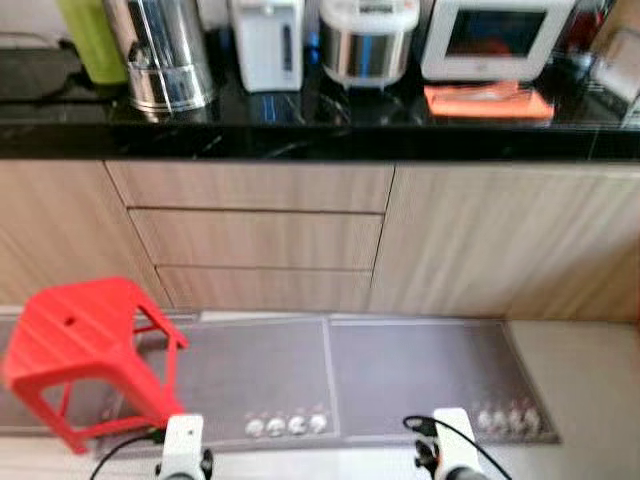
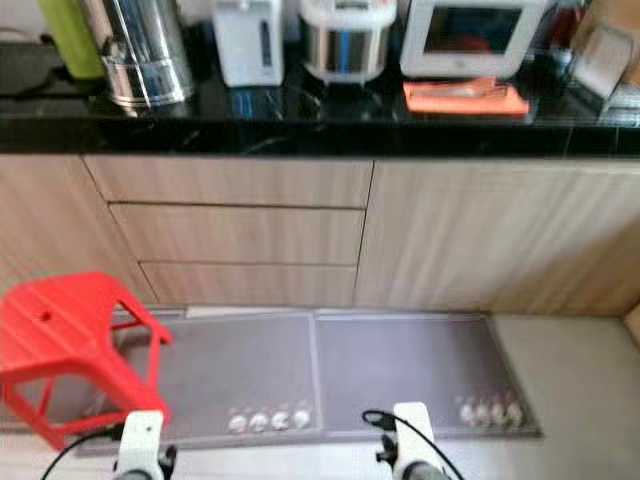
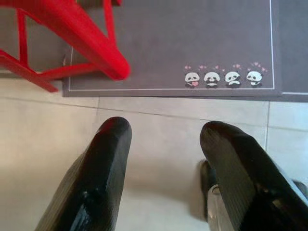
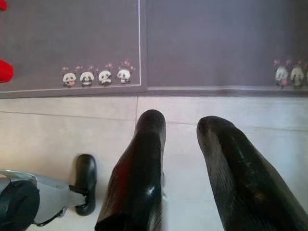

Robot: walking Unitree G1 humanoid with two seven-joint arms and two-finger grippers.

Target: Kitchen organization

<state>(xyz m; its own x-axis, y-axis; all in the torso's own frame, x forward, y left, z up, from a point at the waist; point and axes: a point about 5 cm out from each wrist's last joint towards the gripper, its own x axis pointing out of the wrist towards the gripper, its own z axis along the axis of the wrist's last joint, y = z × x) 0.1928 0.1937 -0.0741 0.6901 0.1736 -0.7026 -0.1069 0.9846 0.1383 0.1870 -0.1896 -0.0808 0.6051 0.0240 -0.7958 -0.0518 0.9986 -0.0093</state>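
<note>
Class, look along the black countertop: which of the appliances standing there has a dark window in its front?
The white microwave, at the right end; the rice cooker and white kettle lack one.

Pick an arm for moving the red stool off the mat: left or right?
Left, probably. The red stool stands on the robot's left, and its leg shows just beyond the open, empty left gripper. The right gripper, also open, hangs over tile further from it.

Two white wrist housings with looped black cables, each gripper [image 3: 166, 132] [image 4: 185, 126] with long, ribbed black fingers.
</note>
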